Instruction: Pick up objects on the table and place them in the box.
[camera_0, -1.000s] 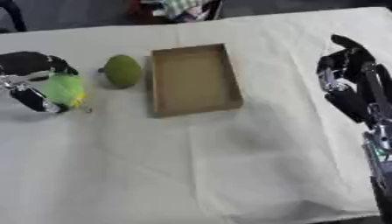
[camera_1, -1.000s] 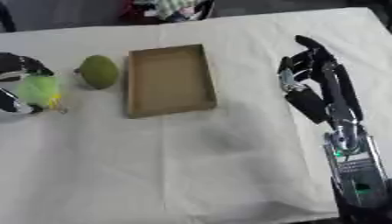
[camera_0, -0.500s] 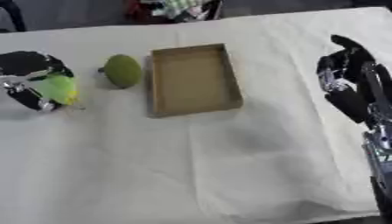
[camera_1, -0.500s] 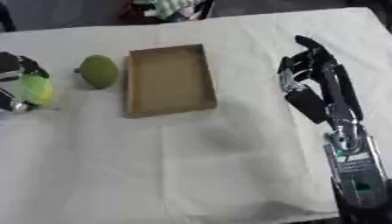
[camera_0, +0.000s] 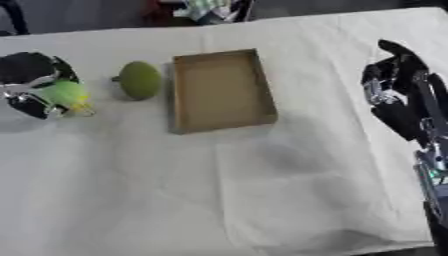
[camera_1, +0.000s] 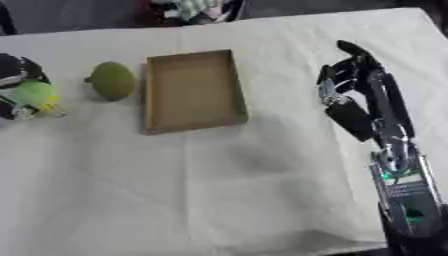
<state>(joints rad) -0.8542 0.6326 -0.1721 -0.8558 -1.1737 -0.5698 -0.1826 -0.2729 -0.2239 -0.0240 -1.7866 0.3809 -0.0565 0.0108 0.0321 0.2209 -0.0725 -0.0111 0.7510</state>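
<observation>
bright green and round, the small object (camera_0: 63, 93) sits wrapped in our left hand (camera_0: 35, 85) fingers, likely light and slippery, while our right hand (camera_1: 354, 95) hangs relaxed, empty.

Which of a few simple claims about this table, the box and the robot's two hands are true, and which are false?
1. The cardboard box has nothing in it. True.
2. The left hand is curled round a light green object. True.
3. The dark green fruit lies inside the box. False: it sits on the white tablecloth, just left of the box.
4. The right hand holds a fruit. False: it holds nothing, off to the box's right.
</observation>
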